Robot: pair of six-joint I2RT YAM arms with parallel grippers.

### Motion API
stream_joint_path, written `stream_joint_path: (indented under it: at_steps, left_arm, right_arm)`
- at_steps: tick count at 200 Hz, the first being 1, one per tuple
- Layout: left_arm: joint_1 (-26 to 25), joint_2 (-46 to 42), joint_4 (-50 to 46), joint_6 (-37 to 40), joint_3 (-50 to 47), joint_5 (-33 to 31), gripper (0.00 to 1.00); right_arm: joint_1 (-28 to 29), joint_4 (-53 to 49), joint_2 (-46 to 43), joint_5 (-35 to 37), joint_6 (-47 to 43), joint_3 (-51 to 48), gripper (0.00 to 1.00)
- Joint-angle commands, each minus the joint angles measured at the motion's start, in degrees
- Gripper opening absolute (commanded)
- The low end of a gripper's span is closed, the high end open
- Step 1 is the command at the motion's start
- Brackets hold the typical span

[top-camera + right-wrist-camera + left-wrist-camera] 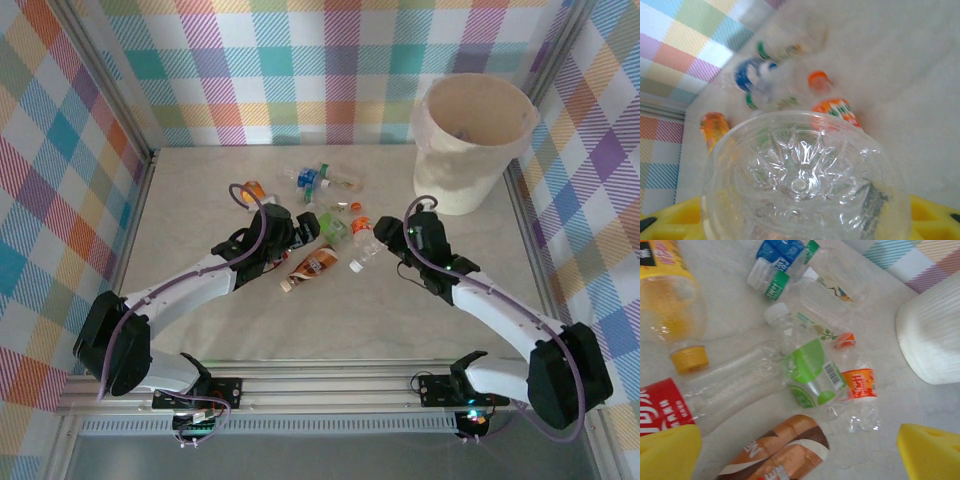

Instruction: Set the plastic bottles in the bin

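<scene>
A: Well, nearest to you, your right fingers (935, 222) were pinching the clear bottle (805, 185) at its star-moulded base, with one yellow pad on each side.

B: Agreed. Your left fingers (667, 452) were spread wide above the brown-labelled bottle (782, 450) and gripped nothing.

A: A base grip on crushed plastic looked likely to slip. You would have done well to lift straight up, slowly, before any swing.

B: Yes. The orange-labelled bottle (836, 107) lay just beyond the held one, and the other plastic bottles (322, 180) were scattered across the middle of the desk (200, 190). A sideways drag would probably have knocked them.

A: Your right wrist camera gave you the grip itself. The overhead camera gave you the route: the bin (470, 140) stood at the far right, beyond the pile and apart from it, with its mouth open upward.

B: Your left wrist camera added the bin's ribbed wall low down, off to the right of the pile. You needed to carry the bottle above the lined rim before letting go.
</scene>
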Motion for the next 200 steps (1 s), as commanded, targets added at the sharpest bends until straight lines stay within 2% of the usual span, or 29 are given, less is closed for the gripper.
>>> stream_joint_path:
  at_steps: [1,56,119,162,200]
  left_arm:
    - [0.1,0.5,4.8,2.1,0.1,4.1,1.00]
    - [-0.8,-0.7,7.2,5.0,0.3,7.9,1.00]
    - [-1.0,-1.4,6.6,4.7,-0.1,7.2,1.00]
    - [-1.2,-2.5,6.4,4.2,-0.9,6.9,1.00]
    - [-1.3,-2.9,6.8,3.2,-1.6,6.5,1.00]
  right_arm:
    - [-1.3,3.8,-1.3,1.7,-7.4,3.6,0.41]
    - [-6.5,9.9,0.7,-0.7,-14.7,12.8,0.40]
    - [-19.4,14.5,4.0,-8.1,-12.4,22.0,0.39]
    - [-29.4,15.1,9.3,-13.2,-4.6,29.2,0.39]
    - [-35.7,12.7,18.4,-18.4,2.2,39.4,0.39]
